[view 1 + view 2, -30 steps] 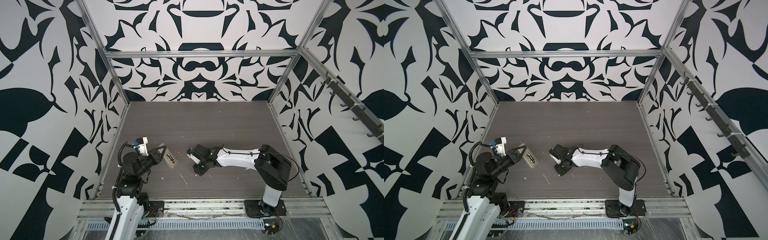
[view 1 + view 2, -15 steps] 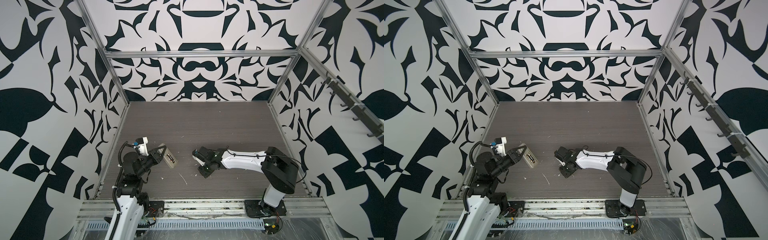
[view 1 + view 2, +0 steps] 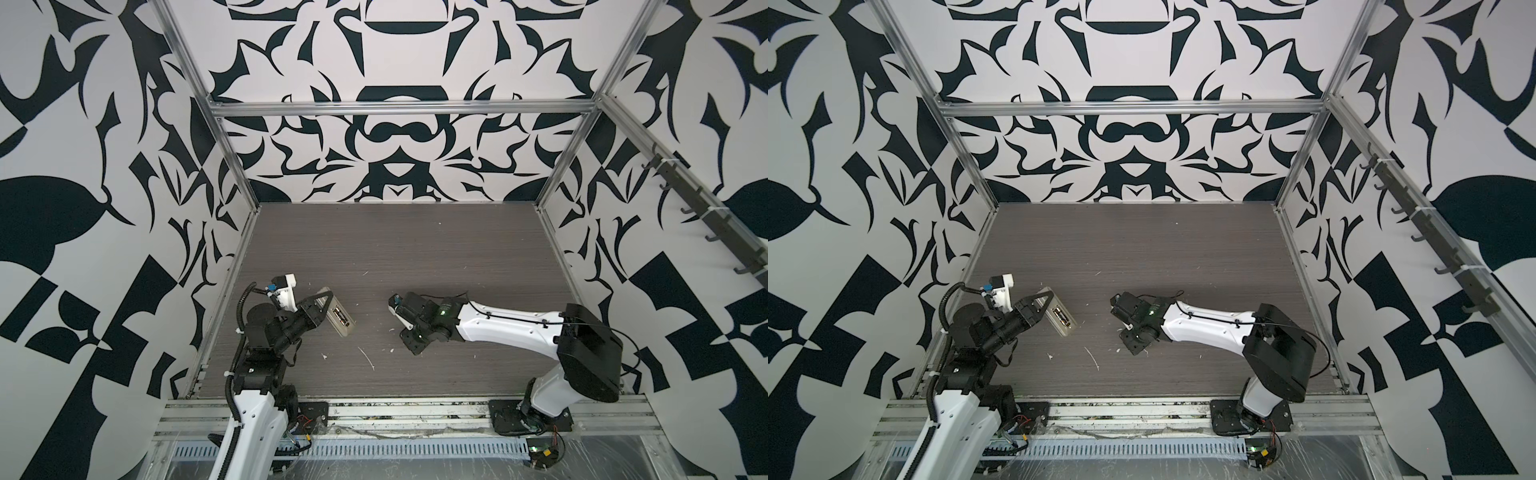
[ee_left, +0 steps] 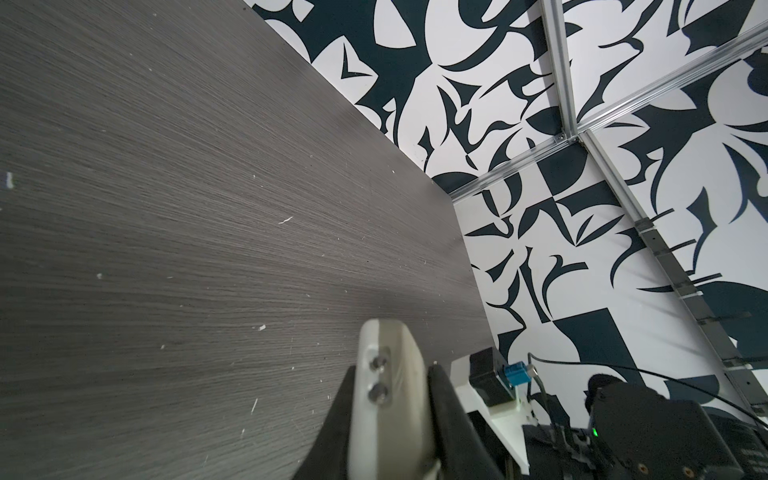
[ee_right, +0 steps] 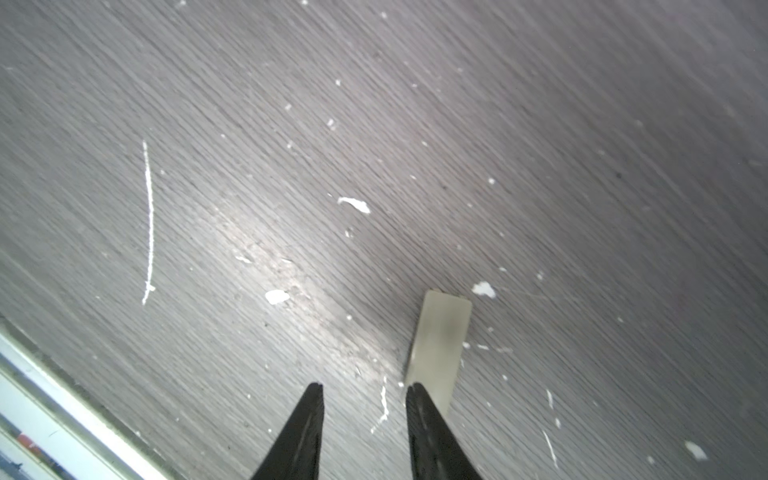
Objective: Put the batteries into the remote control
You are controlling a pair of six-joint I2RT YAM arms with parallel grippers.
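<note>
**Top views.** Logged left gripper clamped on the remote control, carrying it clear of the table, left of and beyond the long white scratch. Saw only the upper finger, the lower one hidden under the handset. Noted the back recess turned upward, with two dark shapes side by side inside, taken as the batteries. Too small to judge their seating. Got the same reading in both top views. Placed right gripper right of the scratch, near it, low over the table and pointing down. Could not read the jaw gap here against the black wrist body.

**Left wrist view.** Found the remote squeezed between both fingers, with no slack on either side. Saw only its near end, the rest cut off by the frame edge. Picked out two small round dark ends in a slot on its pale face. Could not tell battery tips from fittings.

**Right wrist view.** Found the jaws partly apart, holding nothing, with bare table in the gap. Spotted a small beige-grey cover piece lying flat on the table, on the side of the fingers away from the scratch. Saw one end tucked behind a fingertip. Could not resolve contact. Noted slight blur throughout.
</note>
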